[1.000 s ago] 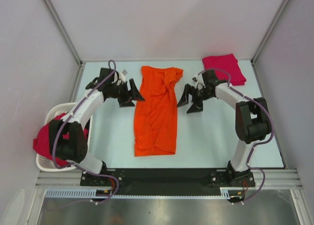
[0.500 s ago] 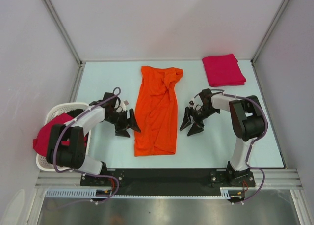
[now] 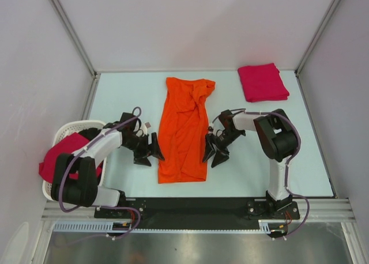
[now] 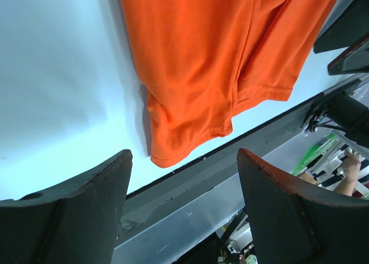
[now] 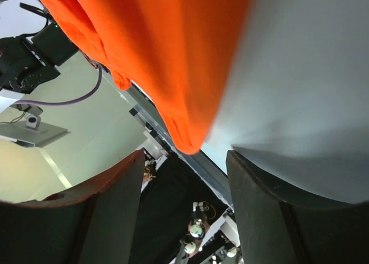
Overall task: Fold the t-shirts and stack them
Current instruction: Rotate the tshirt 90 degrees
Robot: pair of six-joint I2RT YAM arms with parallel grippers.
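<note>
**Fingers flank orange tee's hem end, nothing gripped yet**

Orange t-shirt [image 3: 183,131] lies lengthwise in the middle of the table [image 3: 127,97]. It is narrowed to a long strip, w/ the hem end near the arm bases and the far end rumpled. That layout prob. sets up the next fold, hem end carried up over the far end, so each arm needs a hem corner.

Hence the mirrored pose. Left fingers [image 4: 75,218] sit low just beside the strip's left edge. Right fingers [image 5: 271,218] sit just beside its right edge, both pairs a bit short of the hem. Both pairs are spread apart w/ no cloth between them. Each wrist view shows a hem corner ahead of the gap, not inside it, so there is no grip on either side.

Hem isn't flat. The left wrist view shows layers bunched and offset at the corner, so a pinch likely has to catch all layers or the strip opens on lifting.

Folded crimson t-shirt [image 3: 262,82] sits at the far right corner, well apart from the orange one. It is prob. the stack's base, parked out of the way of the folding. Another crimson t-shirt [image 3: 57,160] hangs unfolded over the white basket [image 3: 51,189] at the left edge. Progress est.: one done, one mid-fold, at least one to go.
</note>
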